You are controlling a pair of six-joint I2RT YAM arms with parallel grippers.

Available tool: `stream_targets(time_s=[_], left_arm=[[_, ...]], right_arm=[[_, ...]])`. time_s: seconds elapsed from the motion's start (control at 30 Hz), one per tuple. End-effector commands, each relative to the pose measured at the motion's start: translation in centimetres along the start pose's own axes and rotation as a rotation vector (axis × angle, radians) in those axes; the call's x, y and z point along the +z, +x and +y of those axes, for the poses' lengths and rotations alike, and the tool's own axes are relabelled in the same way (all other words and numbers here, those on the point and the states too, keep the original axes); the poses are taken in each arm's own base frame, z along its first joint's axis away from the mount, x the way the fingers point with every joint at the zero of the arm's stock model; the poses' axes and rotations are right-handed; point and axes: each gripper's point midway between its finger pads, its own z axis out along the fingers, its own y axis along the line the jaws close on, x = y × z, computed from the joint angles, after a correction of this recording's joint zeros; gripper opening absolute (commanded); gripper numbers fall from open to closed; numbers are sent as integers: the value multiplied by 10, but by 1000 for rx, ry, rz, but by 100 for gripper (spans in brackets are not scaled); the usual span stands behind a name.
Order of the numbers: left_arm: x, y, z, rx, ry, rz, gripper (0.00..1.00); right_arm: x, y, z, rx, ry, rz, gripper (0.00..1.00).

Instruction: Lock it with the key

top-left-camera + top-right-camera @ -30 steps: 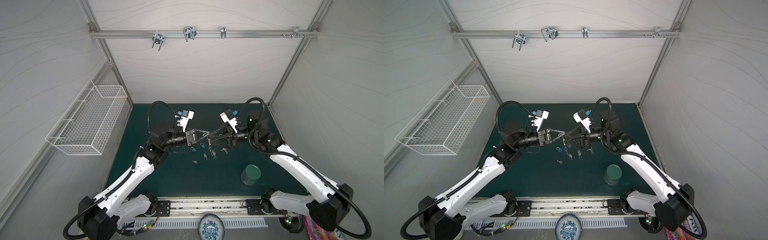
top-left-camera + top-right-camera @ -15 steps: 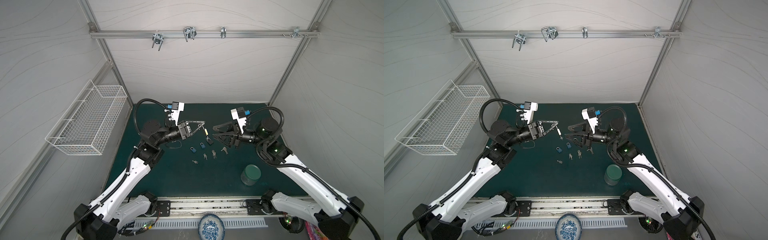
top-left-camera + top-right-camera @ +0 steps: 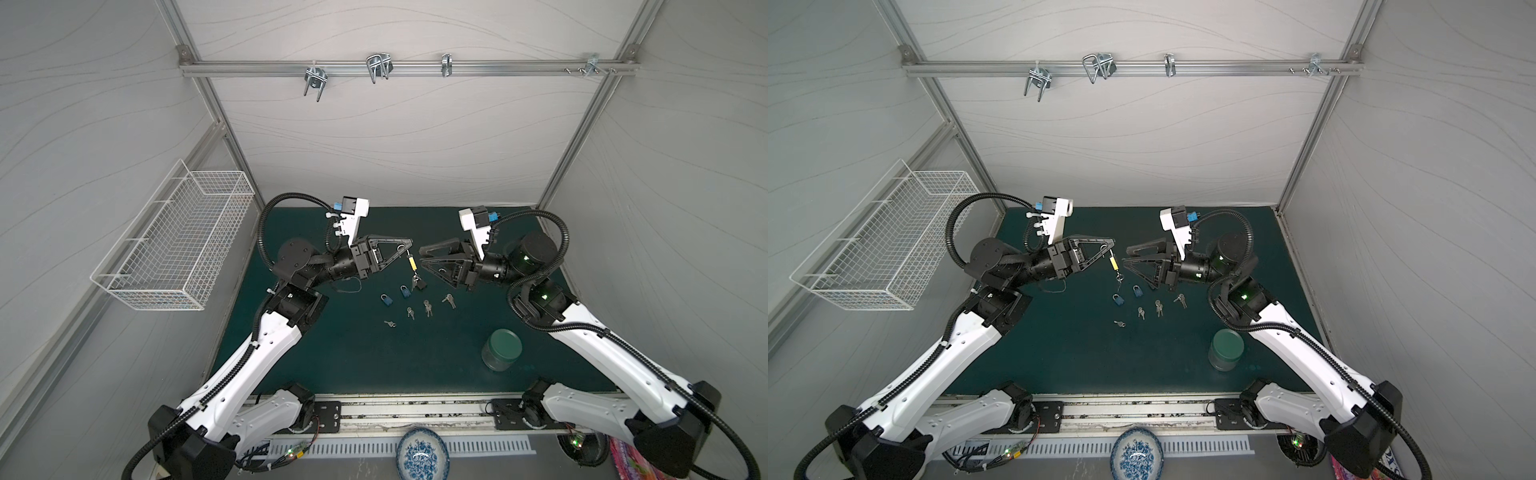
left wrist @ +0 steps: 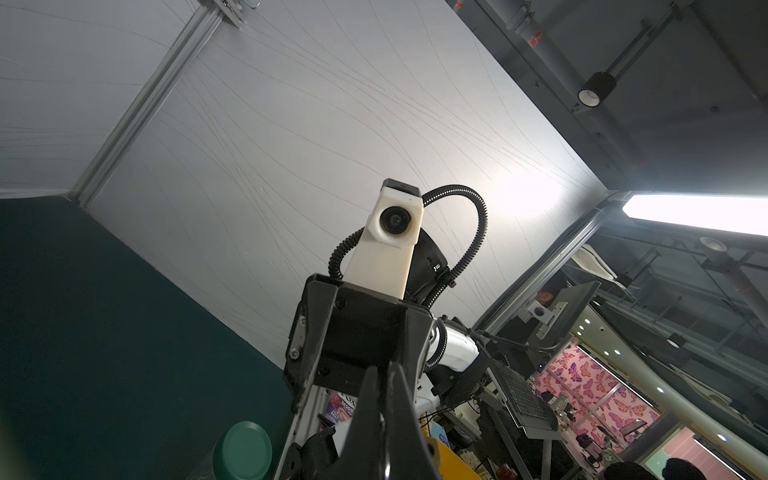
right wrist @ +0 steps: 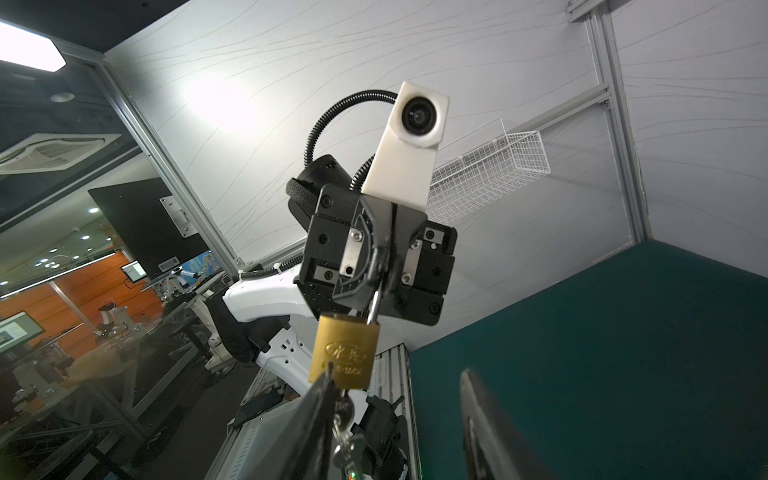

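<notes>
In both top views the brass padlock (image 3: pixel 412 262) was seen hanging by its shackle from the left gripper (image 3: pixel 405 249), whose jaws were pressed shut on that shackle, above the middle of the mat (image 3: pixel 353 357). The keys (image 3: pixel 414 281) were seen dangling beneath it. The right gripper (image 3: pixel 422 256) was held just beside the lock, jaws parted, nothing gripped. Two blue padlocks (image 3: pixel 386 300) and loose key sets (image 3: pixel 427 307) were seen lying on the mat. The jar (image 3: pixel 501 349) was closed by a green lid, its contents not to be made out. Nothing was seen in the wire basket (image 3: pixel 178 245), and only a painted pattern in the bowl (image 3: pixel 422 455).

In the left wrist view the left gripper's fingers (image 4: pixel 374 415) were shown closed together; the lock was hidden.

In the right wrist view the brass padlock (image 5: pixel 345 353) was shown close up, one key seated in its underside. It was judged small, rigid, dense and smooth-sided, and free to swing. The thin flat key head was judged the place to be pinched squarely. Contact with the right gripper's fingers (image 5: pixel 320 415) could not be told.
</notes>
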Motion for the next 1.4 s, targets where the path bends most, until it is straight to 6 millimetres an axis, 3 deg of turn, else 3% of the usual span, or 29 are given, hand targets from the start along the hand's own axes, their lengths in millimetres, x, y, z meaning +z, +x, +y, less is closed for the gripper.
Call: stream_targets(time_s=[0.0, 0.2, 0.37, 0.67, 1.07, 1.37], left_arm=[[1, -13, -33, 82, 83, -7, 0], [4, -11, -33, 83, 91, 6, 0], [4, -9, -32, 78, 88, 8, 0], [2, -8, -32, 80, 80, 5, 0], [3, -5, -34, 75, 85, 12, 0], [-1, -5, -28, 79, 39, -9, 0]], right_arm=[[-1, -19, 23, -50, -61, -47, 50], [15, 0, 21, -23, -73, 49, 49], [21, 5, 19, 8, -88, 60, 45], [24, 11, 15, 20, -72, 81, 29], [34, 20, -1, 68, -23, 123, 42], [16, 10, 29, -93, -83, 58, 44]])
